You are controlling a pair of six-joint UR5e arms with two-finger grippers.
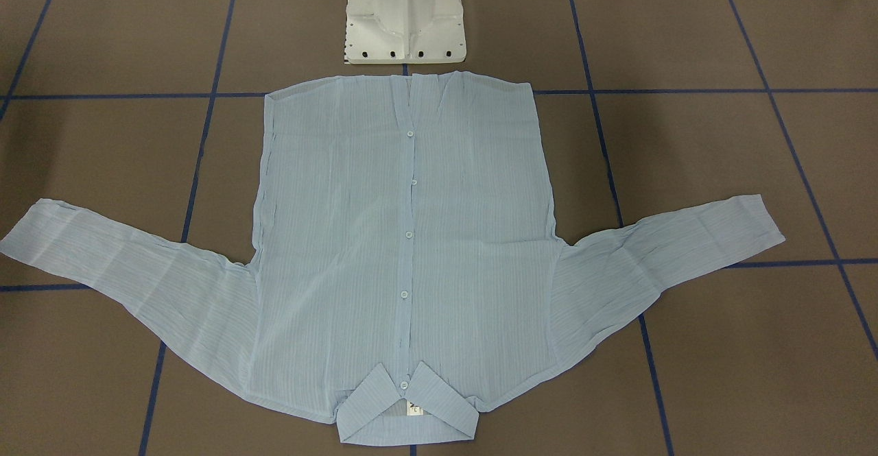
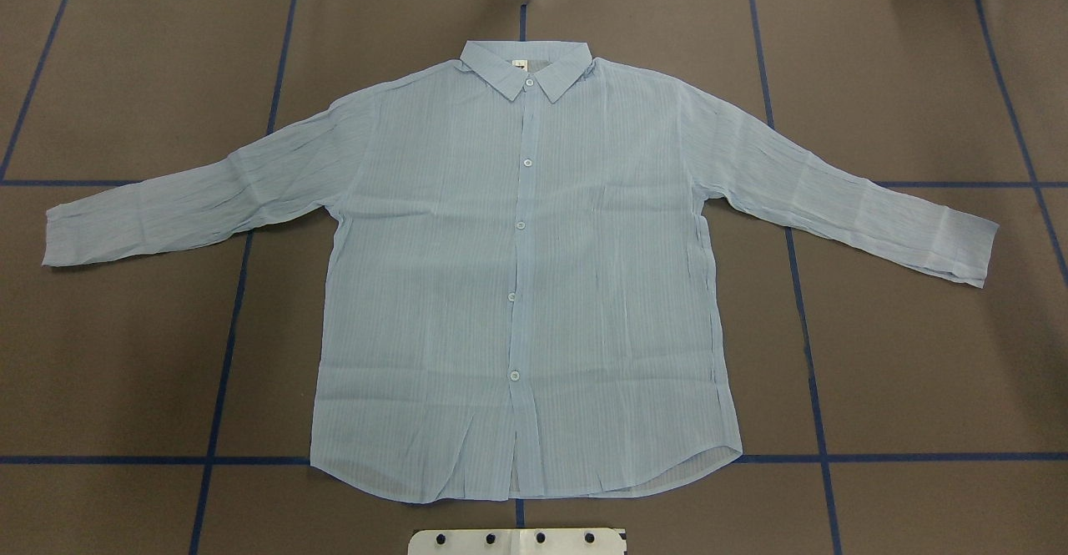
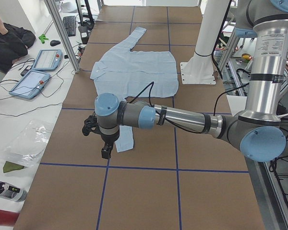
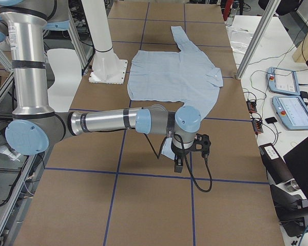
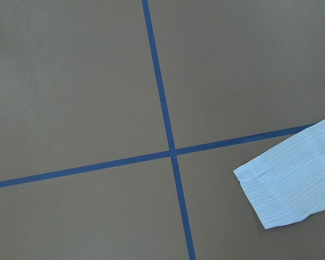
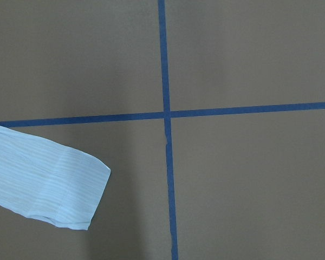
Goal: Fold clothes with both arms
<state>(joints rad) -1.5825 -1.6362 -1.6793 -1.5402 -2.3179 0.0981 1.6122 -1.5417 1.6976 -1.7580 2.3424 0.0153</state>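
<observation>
The crinkled light-blue striped shirt is lying flat, sleeves spread, its white collar label unreadable. I cannot tell whether the left black gripper or the right black gripper is gripping.

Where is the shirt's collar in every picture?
Front-facing: collar at the bottom middle.
Overhead: collar at the top middle.
Left side: collar up and left of the middle.
Right side: collar up and right of the middle.
Left wrist: not in it, only a sleeve end.
Right wrist: not in it, only a sleeve end.
Landmark: the white base stands straight across from the collar in the four wide views.
</observation>
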